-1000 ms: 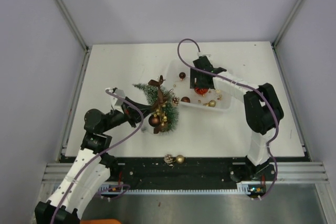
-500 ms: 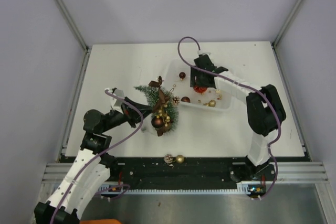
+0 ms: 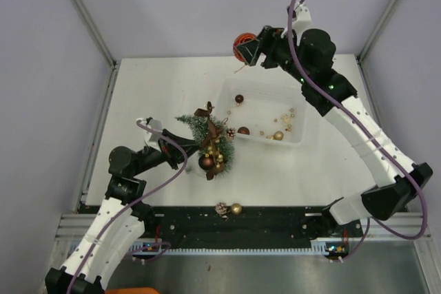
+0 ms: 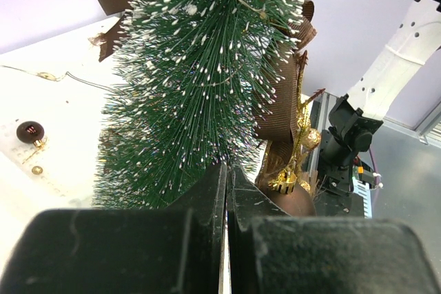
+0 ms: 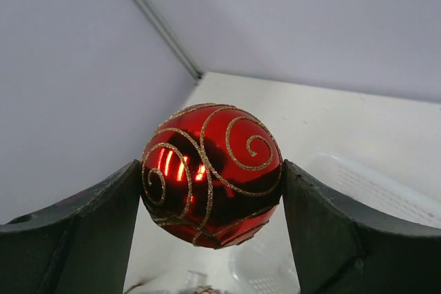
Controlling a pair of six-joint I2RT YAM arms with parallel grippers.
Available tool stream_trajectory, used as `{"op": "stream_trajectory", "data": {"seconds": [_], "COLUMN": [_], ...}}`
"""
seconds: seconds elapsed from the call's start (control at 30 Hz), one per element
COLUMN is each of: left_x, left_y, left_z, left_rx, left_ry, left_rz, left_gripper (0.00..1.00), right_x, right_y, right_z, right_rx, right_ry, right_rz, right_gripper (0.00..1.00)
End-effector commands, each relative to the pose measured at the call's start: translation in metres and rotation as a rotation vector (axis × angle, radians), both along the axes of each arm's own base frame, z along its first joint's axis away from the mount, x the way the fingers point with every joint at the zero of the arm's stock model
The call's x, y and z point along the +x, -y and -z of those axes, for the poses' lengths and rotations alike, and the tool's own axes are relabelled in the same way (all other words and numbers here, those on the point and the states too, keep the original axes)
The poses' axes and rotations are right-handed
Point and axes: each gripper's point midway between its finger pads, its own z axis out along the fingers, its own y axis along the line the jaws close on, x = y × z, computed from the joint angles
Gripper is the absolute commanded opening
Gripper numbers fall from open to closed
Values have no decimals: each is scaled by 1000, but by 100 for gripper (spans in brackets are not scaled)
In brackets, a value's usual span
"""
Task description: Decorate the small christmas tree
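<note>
**Item:** small christmas tree (image 3: 205, 137), mid-table, just off the white tray's (image 3: 298, 141) near-left corner, already carrying brown ribbon and baubles.

**Left gripper** (image 3: 167, 147): jaws pressed together at the tree's left side. Whether they pinch any bristle cannot be told.

**Right gripper** (image 5: 212, 191): jaws wide, clamped on the red glitter-swirl bauble (image 5: 211, 163), high above the white tray.

**Hazards:**
- The glossy ball is gripped at two side points only, so a fast swing may squirt it out and off the far edge.
- Pressing it into crowded branches may tip the tree.
</note>
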Motion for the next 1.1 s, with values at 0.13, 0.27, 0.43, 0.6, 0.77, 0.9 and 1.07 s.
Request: {"op": "stream_trajectory", "data": {"seconds": [0.13, 0.27, 0.43, 0.6, 0.77, 0.9, 1.07], "left_x": [-6, -8, -7, -8, -8, -7, -6], "left_y": [0, 0, -1, -1, -2, -2, -3], "left_z": [-9, -9, -9, -9, -8, -8, -6], "left_rx": [-23, -24, -27, -28, -30, -30, -31], "left_ry": [57, 57, 57, 62, 62, 63, 58], "left_rz": [15, 15, 8, 7, 1, -4, -12], "left_gripper": [0, 0, 0, 0, 0, 0, 0], "right_x": [-85, -114, -133, -151, -162, -168, -178], "right_y": [-67, -88, -100, -112, -119, -121, -115], "right_z": [-98, -115, -118, -116, -105, -91, -94], "right_rx": [250, 292, 327, 352, 380, 398, 441], "right_ry": [195, 242, 240, 219, 177, 137, 141], "right_rz": [-351, -429, -492, -554, -594, -609, -625], "right_gripper": [61, 61, 60, 60, 60, 59, 57]}}
